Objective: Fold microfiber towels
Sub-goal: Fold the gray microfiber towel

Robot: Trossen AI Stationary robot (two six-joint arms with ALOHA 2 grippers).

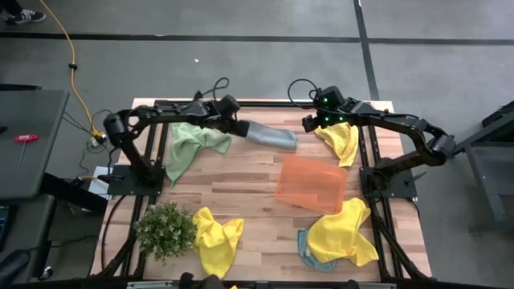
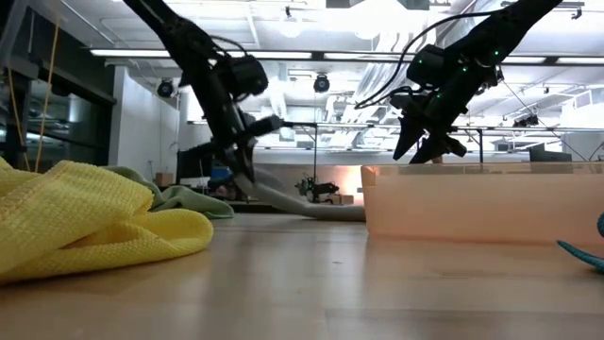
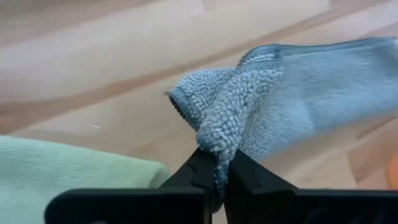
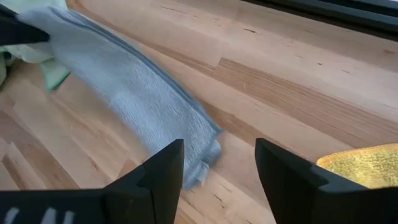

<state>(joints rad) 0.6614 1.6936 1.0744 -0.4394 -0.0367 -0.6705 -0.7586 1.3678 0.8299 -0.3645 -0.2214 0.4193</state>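
Note:
My left gripper (image 1: 238,127) is shut on the left end of a grey-blue microfiber towel (image 1: 271,136), at the table's far middle. The towel runs from the gripper toward the table's right, and its right end rests on the wood (image 4: 199,143). A pale green towel (image 1: 189,144) lies bunched on the table just left of that gripper. My right gripper (image 1: 315,125) hovers open above the table, right of the grey-blue towel, with nothing between its fingers (image 4: 219,168). Beside it lies a yellow towel (image 1: 341,141). My left gripper pinches a bunched-up corner of the grey-blue towel (image 3: 219,146) between its two fingers, with the hemmed edge (image 3: 179,104) curling beside them. The fingers slant down from the table's left side. The held end is lifted, and the rest slopes down (image 2: 288,198) to the table.
An orange tray (image 1: 312,184) sits right of centre. Two more yellow towels (image 1: 217,238) (image 1: 343,233) lie near the front edge, the right one over a teal cloth (image 1: 307,250). A small potted plant (image 1: 165,229) stands at the front left.

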